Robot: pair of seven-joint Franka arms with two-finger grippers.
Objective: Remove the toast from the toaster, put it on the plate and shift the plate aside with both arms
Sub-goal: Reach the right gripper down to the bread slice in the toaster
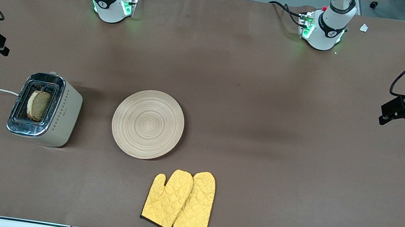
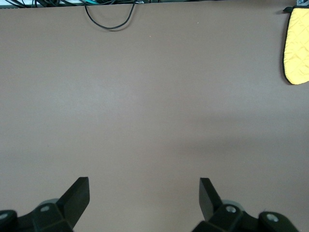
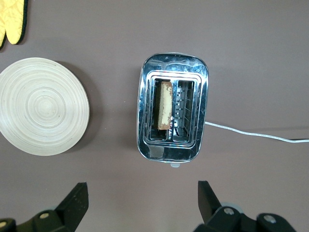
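The toast (image 1: 38, 105) stands in 1 slot of the toaster (image 1: 63, 115), beside the empty plate (image 1: 148, 124). The right end effector (image 3: 140, 203) hangs open above the toaster, probably to reach the toast. The left end effector (image 2: 145, 198) waits open over bare table (image 2: 154, 96).

Left pincer (image 2: 144, 198) spread wide over bare brown table (image 2: 145, 106), yellow oven mitt (image 2: 297, 48) at edge, black cable (image 2: 108, 17)

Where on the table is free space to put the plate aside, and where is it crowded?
Free: the wide bare stretch from the plate toward the left arm's end, under the open left gripper. Crowded: the toaster beside the plate at the right arm's end, and the oven mitts nearer the camera.
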